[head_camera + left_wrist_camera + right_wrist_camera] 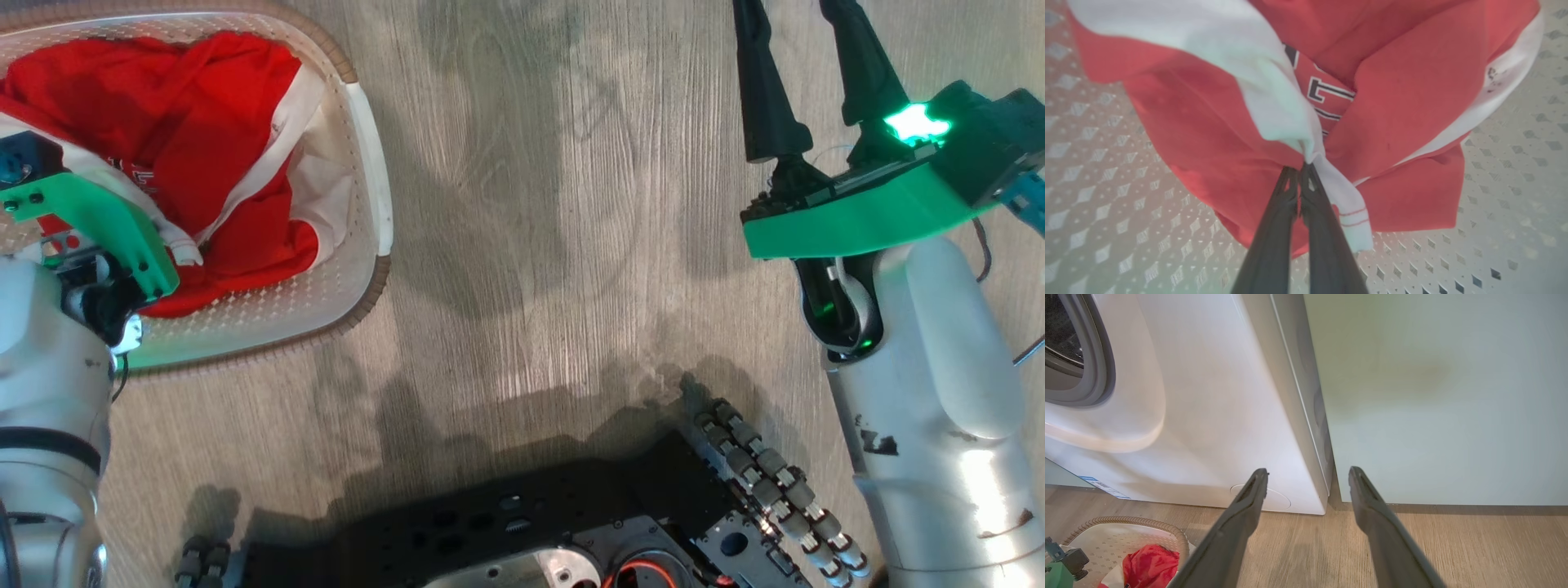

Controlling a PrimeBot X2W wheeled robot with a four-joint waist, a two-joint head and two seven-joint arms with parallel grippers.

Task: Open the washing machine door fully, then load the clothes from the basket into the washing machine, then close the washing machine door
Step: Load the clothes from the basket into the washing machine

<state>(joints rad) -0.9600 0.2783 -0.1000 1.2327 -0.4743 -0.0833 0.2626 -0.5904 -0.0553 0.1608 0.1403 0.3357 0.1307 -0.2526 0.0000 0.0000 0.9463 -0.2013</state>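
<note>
Two tools, one job: getting the clothes out. The washing machine stands beyond the basket. Its grey-sealed drum mouth shows uncovered, above and past the basket's far rim, so I judge the door step done and loading the step in hand. The basket sits on the wooden floor. The clothes, red with white bands, lie bunched inside it and cover most of the basket's bottom.

My left tool is down inside the basket, pinched tight on a fold where a white band meets the red cloth. My right tool hangs spread wide and empty over bare floor, well to the basket's right.

To do this well, I should lift straight up out of the basket, slowly. The pinch takes only a thin fold at the fingertips and could slip. I should rise high enough that trailing cloth clears the basket's brown rim and doesn't drag the light basket along. The right tool is free to steady the basket or gather hanging cloth.
</note>
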